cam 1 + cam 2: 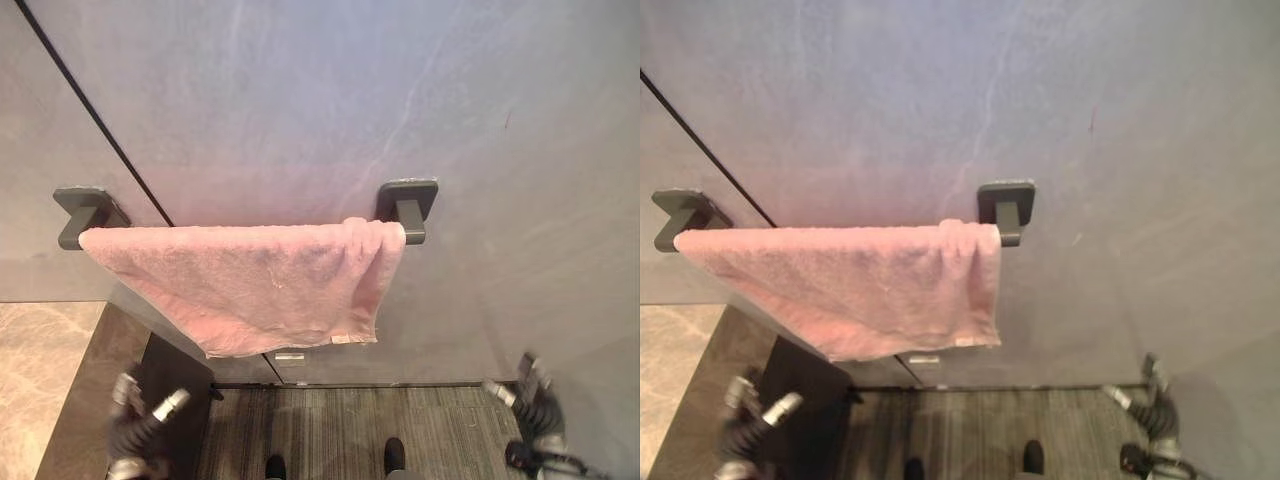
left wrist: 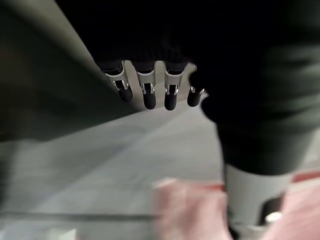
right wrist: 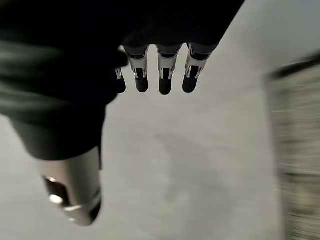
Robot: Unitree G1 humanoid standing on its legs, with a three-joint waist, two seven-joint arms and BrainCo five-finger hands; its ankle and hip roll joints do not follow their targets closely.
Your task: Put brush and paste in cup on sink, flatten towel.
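Note:
A pink towel [image 1: 250,280] hangs over a dark rail on the grey wall, between a left bracket [image 1: 85,212] and a right bracket [image 1: 410,205]. It is bunched at the right end and its lower edge slants down towards the right. My left hand [image 1: 140,425] is low at the lower left, well below the towel. Its fingers [image 2: 147,92] are straight and hold nothing, and the towel [image 2: 185,210] shows as a pink patch past them. My right hand [image 1: 530,405] is low at the lower right, its fingers [image 3: 162,75] straight and empty before the bare wall.
A marble countertop [image 1: 40,360] with a dark cabinet side [image 1: 170,400] stands at the lower left. Striped grey flooring [image 1: 340,430] runs below the wall. A thin black seam [image 1: 90,110] crosses the wall diagonally.

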